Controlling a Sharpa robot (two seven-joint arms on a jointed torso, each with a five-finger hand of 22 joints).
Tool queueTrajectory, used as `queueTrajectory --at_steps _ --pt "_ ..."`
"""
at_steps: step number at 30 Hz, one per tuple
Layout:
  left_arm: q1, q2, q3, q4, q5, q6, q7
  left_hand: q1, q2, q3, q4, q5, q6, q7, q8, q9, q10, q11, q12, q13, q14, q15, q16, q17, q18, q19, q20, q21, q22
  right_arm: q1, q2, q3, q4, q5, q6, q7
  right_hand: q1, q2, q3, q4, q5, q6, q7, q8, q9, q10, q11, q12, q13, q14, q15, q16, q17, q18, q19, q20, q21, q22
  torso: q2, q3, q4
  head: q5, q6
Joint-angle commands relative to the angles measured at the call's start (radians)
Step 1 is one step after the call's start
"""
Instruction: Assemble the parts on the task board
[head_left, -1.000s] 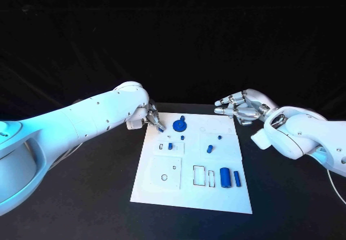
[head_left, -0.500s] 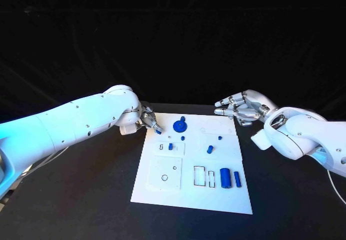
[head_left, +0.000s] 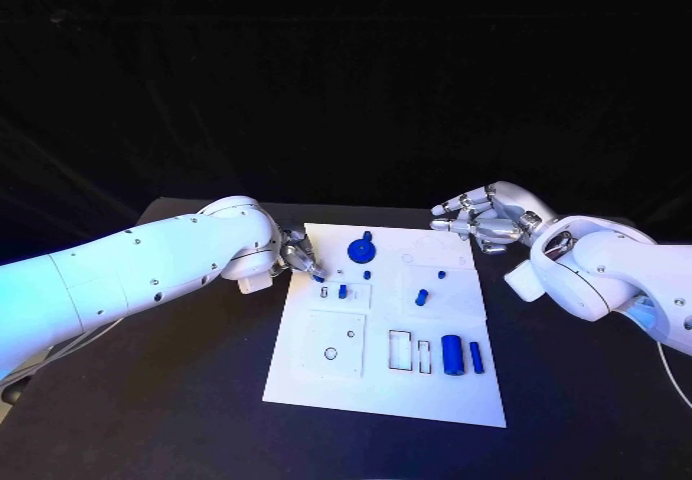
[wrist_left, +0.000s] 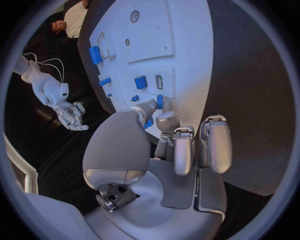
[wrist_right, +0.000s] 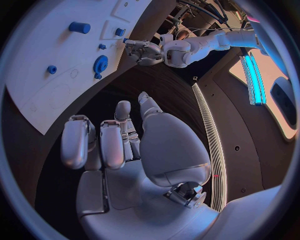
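Observation:
The white task board (head_left: 378, 385) lies mid-table. My left hand (head_left: 299, 254) hovers at the board's far left edge and pinches a small blue peg (head_left: 319, 278) between thumb and a finger; the peg (wrist_left: 160, 101) shows at those fingertips (wrist_left: 167, 119) in the left wrist view too. On the board sit a blue gear (head_left: 361, 246), a blue block (head_left: 342, 292) in a square recess, a short blue piece (head_left: 420, 296), a blue cylinder (head_left: 451, 354) and a thin blue bar (head_left: 475, 357). My right hand (head_left: 483, 218) hangs beyond the board's far right corner, fingers half curled, holding nothing.
Outlined recesses (head_left: 408, 352) on the board's near half stand unfilled, as does a large square plate with two round holes. Bare black table (head_left: 173, 400) surrounds the board on both sides.
My left hand has carried the small blue peg nearer along the board's left edge, and has risen slightly. The right hand has stayed put.

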Motion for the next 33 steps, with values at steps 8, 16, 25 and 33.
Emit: queueTrajectory --at_steps 8,16,25,33 --pt "-0.023 -0.005 -0.001 0.025 -0.024 -0.02 0.018 -0.008 0.0 0.138 -0.128 0.003 0.004 -0.007 0.005 0.002 0.008 0.002 0.006 0.003 0.105 -0.005 0.002 0.263 -0.01 0.05 -0.002 0.006 0.125 -0.003 0.001 -0.001 -0.001 0.0 0.019 0.003 0.001 0.001 -0.005 0.002 0.006 -0.003 0.004 0.008 0.0 -0.006 0.002 0.001 0.001 0.012 0.009 -0.004 0.0 0.006 -0.008 0.0 -0.006 -0.001 0.001 0.0007 -0.0005 0.0 -0.004" --pt "-0.026 -0.008 -0.001 0.031 -0.029 0.006 0.018 -0.013 -0.002 0.142 -0.129 0.004 0.005 -0.008 0.008 0.004 0.01 0.001 0.008 0.005 0.105 -0.005 0.002 0.263 -0.01 0.051 -0.003 0.007 0.127 -0.004 0.002 -0.001 -0.001 0.0 0.02 0.003 0.001 0.002 -0.006 0.002 0.007 -0.003 0.003 0.008 0.0 -0.006 0.002 0.001 0.001 0.012 0.009 -0.004 0.0 0.006 -0.008 0.0 -0.006 -0.001 0.002 0.001 -0.0021 0.0 -0.005" --pt "-0.026 -0.009 -0.001 0.031 -0.044 0.062 0.008 -0.043 -0.026 0.174 -0.142 0.088 0.014 -0.013 0.026 0.013 0.013 -0.004 0.005 -0.002 0.105 -0.009 0.002 0.263 -0.012 0.054 -0.007 0.014 0.135 -0.004 0.002 -0.001 -0.001 0.0 0.02 0.003 0.001 0.002 -0.006 0.002 0.007 -0.003 0.003 0.008 0.0 -0.006 0.002 0.001 0.001 0.012 0.009 -0.004 0.0 0.006 -0.008 0.0 -0.006 -0.001 0.001 0.0008 -0.0005 0.0 -0.01" --pt "-0.026 -0.009 0.0 0.032 -0.053 0.091 -0.004 -0.059 -0.036 0.189 -0.149 0.13 0.016 -0.015 0.037 0.019 0.015 -0.006 0.0 -0.009 0.105 -0.01 0.002 0.263 -0.013 0.055 -0.009 0.017 0.139 -0.004 0.002 -0.001 -0.001 0.0 0.021 0.004 0.001 0.002 -0.006 0.002 0.007 -0.003 0.003 0.008 0.0 -0.006 0.002 0.001 0.001 0.012 0.009 -0.004 0.0 0.006 -0.008 0.0 -0.006 -0.001 0.001 0.0008 -0.0008 0.0 -0.01"
